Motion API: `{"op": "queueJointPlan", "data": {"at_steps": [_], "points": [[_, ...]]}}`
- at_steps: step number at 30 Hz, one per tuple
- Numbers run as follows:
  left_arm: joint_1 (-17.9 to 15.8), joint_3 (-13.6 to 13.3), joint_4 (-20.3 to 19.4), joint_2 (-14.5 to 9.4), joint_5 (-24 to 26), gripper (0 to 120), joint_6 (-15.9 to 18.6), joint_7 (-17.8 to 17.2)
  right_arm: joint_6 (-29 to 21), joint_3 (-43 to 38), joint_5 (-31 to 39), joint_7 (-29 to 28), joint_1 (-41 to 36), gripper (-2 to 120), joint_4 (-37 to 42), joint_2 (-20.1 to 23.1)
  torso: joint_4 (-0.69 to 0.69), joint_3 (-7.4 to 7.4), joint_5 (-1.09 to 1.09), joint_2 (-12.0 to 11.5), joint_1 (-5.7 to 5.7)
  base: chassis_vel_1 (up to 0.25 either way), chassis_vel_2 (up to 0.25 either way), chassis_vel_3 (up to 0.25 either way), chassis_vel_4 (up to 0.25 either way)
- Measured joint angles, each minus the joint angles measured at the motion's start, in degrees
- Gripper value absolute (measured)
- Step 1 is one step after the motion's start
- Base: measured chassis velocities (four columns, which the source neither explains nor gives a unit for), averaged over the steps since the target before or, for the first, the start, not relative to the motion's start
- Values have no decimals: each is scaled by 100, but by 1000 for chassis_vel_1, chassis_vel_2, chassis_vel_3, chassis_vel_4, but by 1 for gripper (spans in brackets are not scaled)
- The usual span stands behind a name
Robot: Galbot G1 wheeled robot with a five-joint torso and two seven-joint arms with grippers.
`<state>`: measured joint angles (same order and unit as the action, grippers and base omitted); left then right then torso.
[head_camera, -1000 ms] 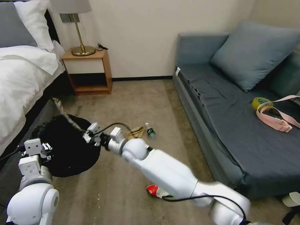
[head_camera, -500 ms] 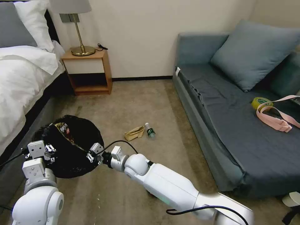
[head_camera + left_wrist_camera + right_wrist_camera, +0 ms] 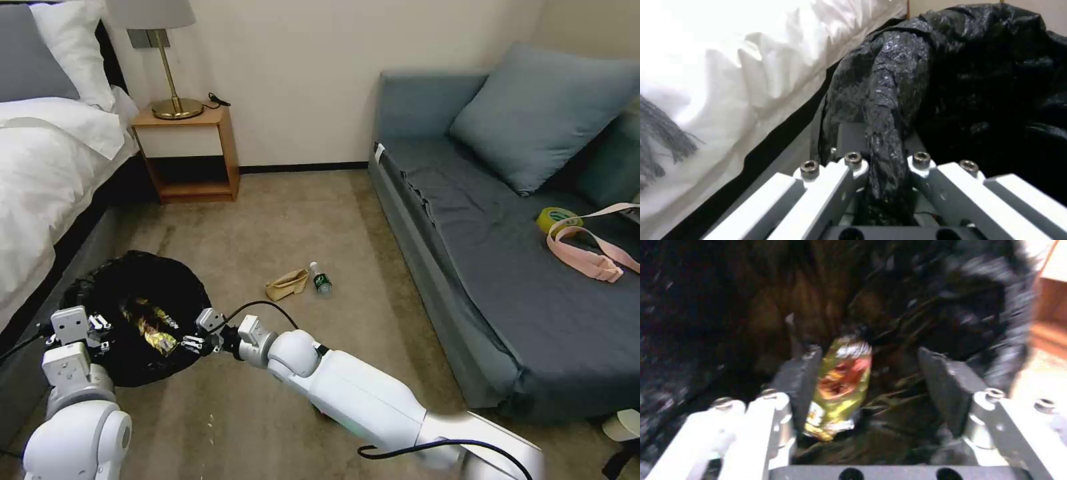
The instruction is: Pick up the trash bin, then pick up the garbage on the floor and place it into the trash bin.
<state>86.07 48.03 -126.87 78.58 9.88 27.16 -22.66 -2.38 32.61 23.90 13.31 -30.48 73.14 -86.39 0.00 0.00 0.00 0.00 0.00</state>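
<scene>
black crinkled plastic lines the trash bin [image 3: 100,293], which sits low beside the bed [image 3: 47,173] with its mouth facing you; a gold-brown snack wrapper [image 3: 155,333] lies inside it. your left claw [image 3: 85,328] is clamped on a gathered fold of the liner at the near rim, and in the left wrist view the bunched black film [image 3: 885,133] runs straight down between its fingers. your right claw [image 3: 199,335] hangs at the rim on the side nearest the floor litter, spread wide and empty; in the right wrist view the wrapper [image 3: 838,386] lies beyond and between its dark pads [image 3: 800,380], not pinched by them.

the drop looks complete, so judge the step in hand as clearing the right claw from the bin. lift it out along the line of the opening, not sideways, since the liner is loose and a pad dragged across the rim could snag the film and pull it off. keep the left grip steady so the mouth does not sag shut.

remaining on the carpet, well apart from the bin: a tan paper bag [image 3: 288,283] touching or just beside a small green-labelled bottle [image 3: 321,279], about midway between the bin and the sofa edge [image 3: 427,280]. the bag is soft and will crush; the bottle is round and may roll.
</scene>
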Motion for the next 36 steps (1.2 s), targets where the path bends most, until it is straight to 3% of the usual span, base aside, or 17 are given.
{"op": "queueJointPlan", "data": {"at_steps": [2, 5, 10, 11, 15, 23, 26, 30, 31, 33, 36], "points": [[0, 0, 0, 0, 0, 3, 0, 0, 0, 0, 0, 0, 0, 62, 0, 0, 0, 0, 0, 0, 0, 0, 0, 0, 0], [25, 85, 46, -11, 62, 3, -55, 28, 0, -169, -45, -31, 85, 81, 4, 24, 0, 0, 1, 0, 0, 0, 0, 0, 0], [122, 229, 62, -51, 160, 3, -151, 62, 3, -428, -169, -82, 175, 93, -84, 167, 1, 0, 1, 0, 0, 0, 0, 0, 0], [198, 321, 63, -73, 246, 3, -202, 77, 7, -573, -298, -88, 175, 98, -208, 368, 0, 0, 0, 0, 0, 0, 0, 0, 0], [289, 468, 128, -121, 353, 3, -341, 163, -6, -798, -936, -161, 67, 100, -499, 773, -1, 0, 1, -1, 0, 0, 0, 0, 0], [346, 609, 302, -260, 658, 3, -350, 231, -215, -1595, -2028, -66, -563, 100, -999, 1160, -1, 0, 2, 0, 0, 0, 0, 0, 0], [346, 609, 339, -279, 694, 3, -337, 243, -282, -1716, -2060, -32, -737, 100, -932, 1296, -1, 0, 2, 0, 0, 0, 0, 0, 0], [321, 596, 500, -320, 708, 3, -356, 253, -496, -1771, -1862, 89, -1148, 100, -264, 2120, 1, 0, 4, 0, 0, 0, 0, 0, 0], [321, 596, 500, -320, 708, 3, -356, 253, -496, -1771, -1862, 89, -1148, 100, -264, 2120, 1, 0, 4, 0, 0, 0, 0, 0, 0], [285, 595, 615, -346, 718, 3, -387, 257, -582, -1704, -1753, 131, -1417, 100, 245, 2705, -3, 0, -1, 0, 0, 0, 0, 0, 0], [255, 592, 678, -356, 720, 3, -404, 258, -625, -1667, -1710, 128, -1608, 100, 514, 2962, -3, 0, 3, 0, 0, 0, 0, 0, 0]]}}
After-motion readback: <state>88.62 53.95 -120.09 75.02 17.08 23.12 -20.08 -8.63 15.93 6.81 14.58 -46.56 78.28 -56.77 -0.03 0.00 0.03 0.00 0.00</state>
